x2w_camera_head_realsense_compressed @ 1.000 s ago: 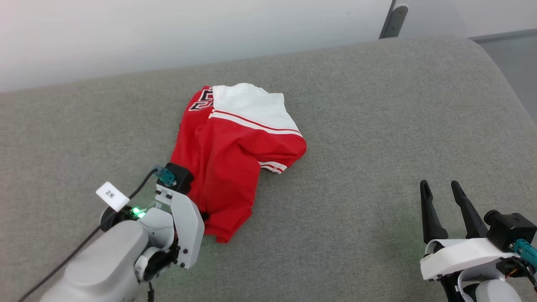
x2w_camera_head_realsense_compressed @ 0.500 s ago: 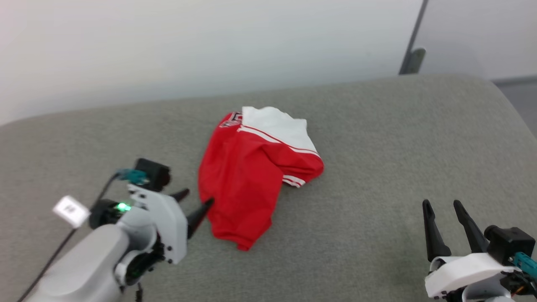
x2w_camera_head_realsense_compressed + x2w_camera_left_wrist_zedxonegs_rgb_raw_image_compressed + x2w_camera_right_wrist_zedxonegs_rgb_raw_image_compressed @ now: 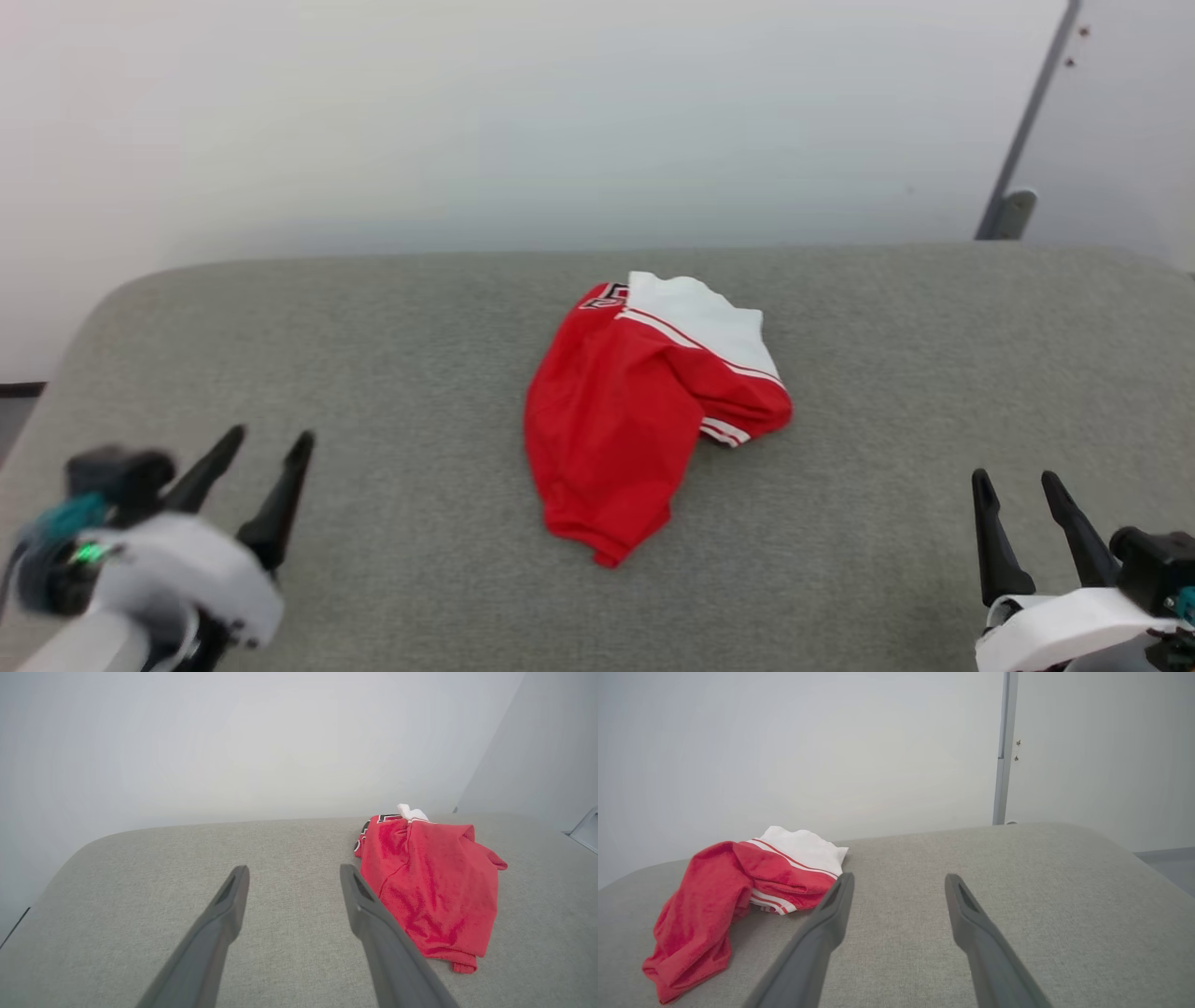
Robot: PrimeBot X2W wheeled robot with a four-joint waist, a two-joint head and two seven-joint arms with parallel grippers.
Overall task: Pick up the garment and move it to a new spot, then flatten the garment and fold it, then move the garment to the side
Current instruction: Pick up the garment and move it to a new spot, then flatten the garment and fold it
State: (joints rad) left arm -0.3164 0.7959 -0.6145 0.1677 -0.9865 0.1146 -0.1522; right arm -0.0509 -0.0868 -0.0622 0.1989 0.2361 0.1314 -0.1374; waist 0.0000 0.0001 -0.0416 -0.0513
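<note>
On padded table [image 3: 887, 373], centre toward far edge: garment [image 3: 635, 429] lies crumpled, white sleeve uppermost. Left hand [image 3: 272, 434] near front-left corner, spread wide, empty. Right hand [image 3: 1015, 475] front-right, spread, empty.

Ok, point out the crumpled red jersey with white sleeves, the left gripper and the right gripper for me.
Crumpled red jersey with white sleeves [image 3: 616, 439]: head view, on its red body cloth.
Left gripper [image 3: 272, 434]: head view, midway between its open fingertips.
Right gripper [image 3: 1014, 475]: head view, midway between its open fingertips.

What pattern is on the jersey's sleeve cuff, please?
Red-and-white stripes on the cuff; head view shows best.
</note>
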